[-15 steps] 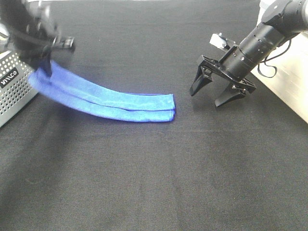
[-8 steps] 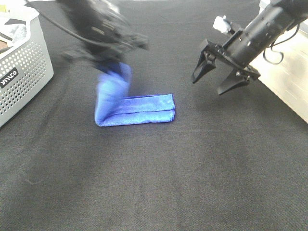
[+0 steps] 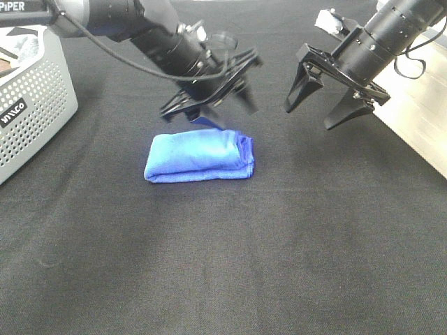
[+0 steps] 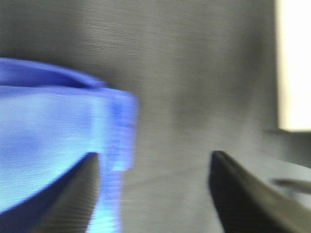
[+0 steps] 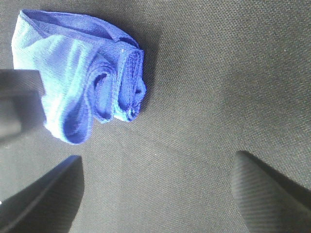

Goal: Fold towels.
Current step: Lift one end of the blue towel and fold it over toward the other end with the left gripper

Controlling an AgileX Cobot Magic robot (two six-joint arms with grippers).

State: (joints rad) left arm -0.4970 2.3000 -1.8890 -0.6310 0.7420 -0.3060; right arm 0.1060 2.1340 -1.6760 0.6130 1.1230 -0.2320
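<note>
The blue towel (image 3: 199,157) lies as a folded, layered bundle on the black table, its stacked edges facing right. My left gripper (image 3: 209,114) hovers just over the towel's far edge, open, with nothing between its fingers. In the left wrist view the towel (image 4: 48,131) sits beside one finger (image 4: 73,199), and the left gripper (image 4: 155,194) stands wide. My right gripper (image 3: 309,117) hangs open above the table to the towel's right, apart from it. The right wrist view shows the towel (image 5: 82,82) with its rolled folds, beyond the open right gripper (image 5: 158,194).
A grey perforated basket (image 3: 35,91) stands at the left edge of the table. A pale surface (image 3: 419,118) borders the table on the right. Black cloth (image 3: 230,265) stretches from the towel to the front edge.
My left gripper swept the towel's left end rightward over the other half, then opened and let it go. The right gripper lifted a little and stayed open.
</note>
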